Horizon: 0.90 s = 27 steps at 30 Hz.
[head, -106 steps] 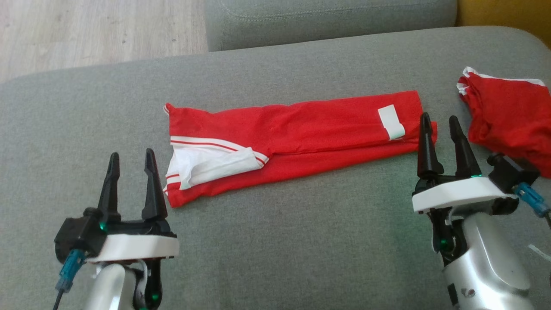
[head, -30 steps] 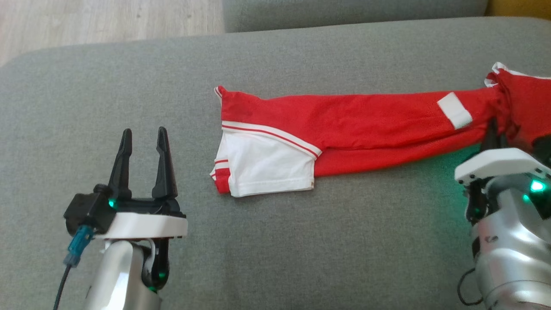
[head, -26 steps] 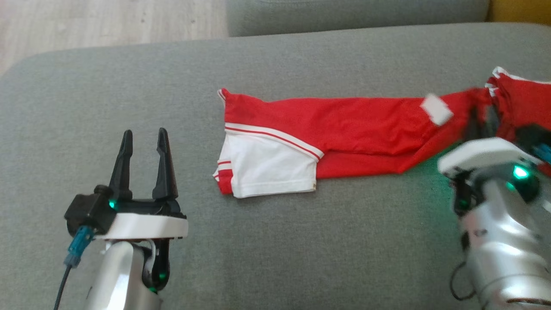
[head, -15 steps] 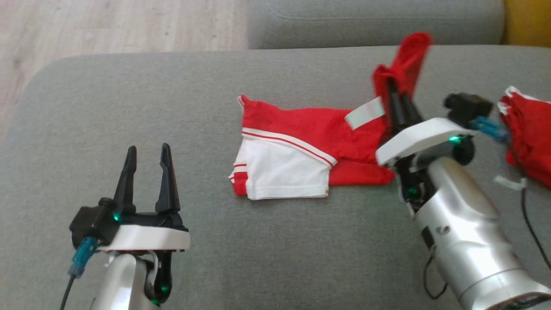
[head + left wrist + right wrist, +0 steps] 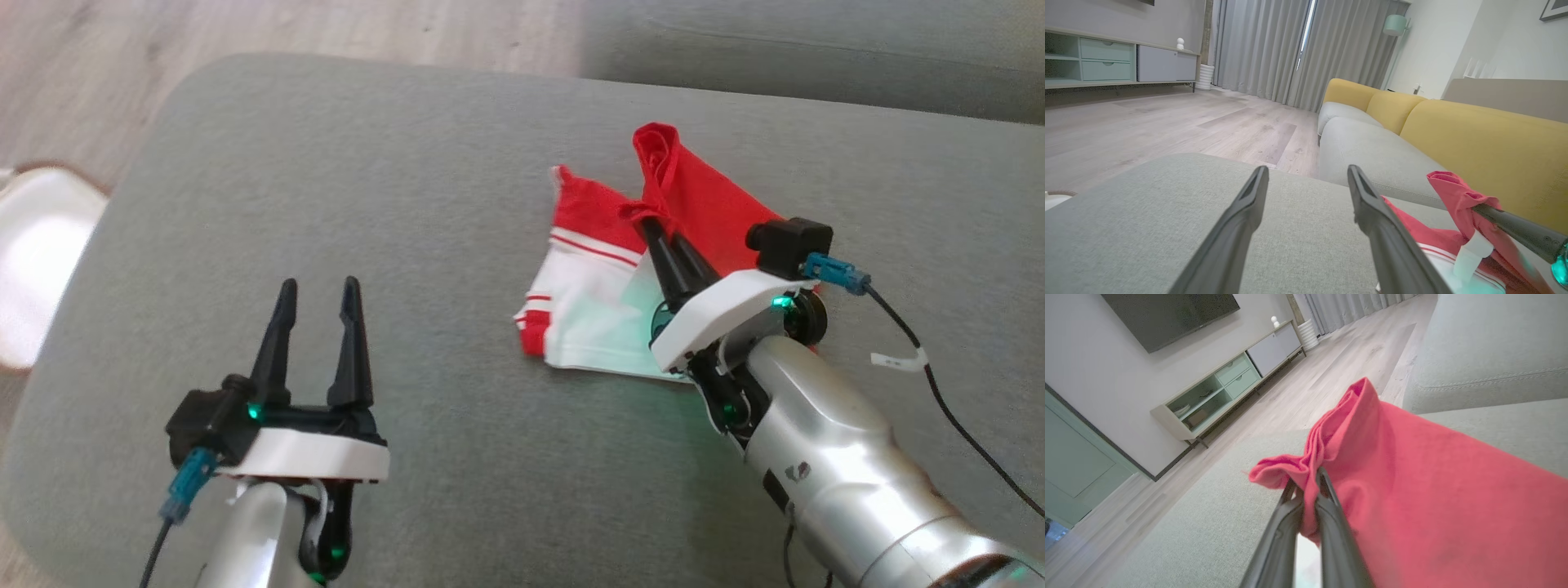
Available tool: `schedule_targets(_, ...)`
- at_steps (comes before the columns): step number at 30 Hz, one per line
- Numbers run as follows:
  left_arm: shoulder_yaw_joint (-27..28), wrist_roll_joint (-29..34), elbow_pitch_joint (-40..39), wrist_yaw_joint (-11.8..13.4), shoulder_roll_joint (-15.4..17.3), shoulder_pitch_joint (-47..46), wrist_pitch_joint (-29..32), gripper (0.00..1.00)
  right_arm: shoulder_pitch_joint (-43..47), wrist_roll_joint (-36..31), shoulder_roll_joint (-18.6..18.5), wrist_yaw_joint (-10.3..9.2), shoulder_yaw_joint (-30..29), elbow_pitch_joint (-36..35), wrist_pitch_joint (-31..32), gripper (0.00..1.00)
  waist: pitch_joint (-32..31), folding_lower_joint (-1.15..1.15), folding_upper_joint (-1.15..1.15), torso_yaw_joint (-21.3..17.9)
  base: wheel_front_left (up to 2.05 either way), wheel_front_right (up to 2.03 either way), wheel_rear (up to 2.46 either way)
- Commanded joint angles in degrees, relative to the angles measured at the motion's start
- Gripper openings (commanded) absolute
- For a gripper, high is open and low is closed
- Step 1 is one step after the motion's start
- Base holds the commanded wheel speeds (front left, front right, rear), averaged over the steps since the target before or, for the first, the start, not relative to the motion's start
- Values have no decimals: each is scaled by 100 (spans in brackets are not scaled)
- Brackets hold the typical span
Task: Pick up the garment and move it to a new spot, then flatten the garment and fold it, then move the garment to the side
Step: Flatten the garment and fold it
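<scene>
The garment (image 5: 608, 278) is red with white panels and stripes, lying on the grey sofa cushion (image 5: 424, 188) right of centre. My right gripper (image 5: 649, 222) is shut on the garment's red end, which it holds doubled back and lifted above the white-panelled end. The right wrist view shows that red cloth (image 5: 1372, 465) pinched between the right gripper's (image 5: 1306, 477) closed fingers. My left gripper (image 5: 318, 287) hovers open over bare cushion at the lower left, apart from the garment. In the left wrist view the left gripper (image 5: 1308, 173) is empty, with the garment (image 5: 1457, 200) to its right.
The cushion's left edge drops to a wooden floor (image 5: 98, 49), where a white object (image 5: 37, 253) stands. A second grey cushion (image 5: 816, 57) lies at the back right. A yellow sofa backrest (image 5: 1474, 139) runs behind. A black cable (image 5: 939, 392) trails from my right wrist.
My right gripper has carried the red end leftward over the garment, folding it back onto the white end. The camera has turned, shifting the whole picture. The left gripper stays open.
</scene>
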Motion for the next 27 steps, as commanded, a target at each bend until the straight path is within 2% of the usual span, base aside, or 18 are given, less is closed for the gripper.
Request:
schedule_targets(1, 128, -44, -188, 40, 39, -203, -29, 100, -273, 43, 90, 37, 101, -124, -97, 0, 65, 0, 0, 182, 0, 0, 0)
schedule_targets(10, -16, -125, -158, 77, 39, -238, -29, 100, -366, 387, 90, 37, 801, 612, -128, 0, 224, 0, 0, 757, 0, 0, 0)
schedule_targets(11, -7, -125, -156, 77, 39, -234, -29, 100, -336, 425, 90, 37, 929, 630, -73, 55, 225, 0, 0, 771, 0, 0, 0)
schedule_targets(12, 2, -123, -155, 76, 39, -228, -29, 100, -316, 462, 90, 37, 1029, 655, -49, 100, 227, 0, 0, 777, 0, 0, 0)
schedule_targets(19, 124, -102, -162, 86, 39, -237, -29, 100, -145, 1049, 90, 37, 1992, -225, 279, 100, 171, 0, 0, 521, 0, 0, 0)
schedule_targets(23, 218, -83, -219, 82, 39, -226, -29, 100, -375, 1118, 91, 37, 1946, -47, -16, 100, 63, 0, 0, 142, 0, 0, 0)
schedule_targets(27, 318, -62, -333, 73, 39, -210, -29, 100, -698, 660, 91, 37, 1669, 400, -208, 100, 9, 0, 0, -322, 0, 0, 0)
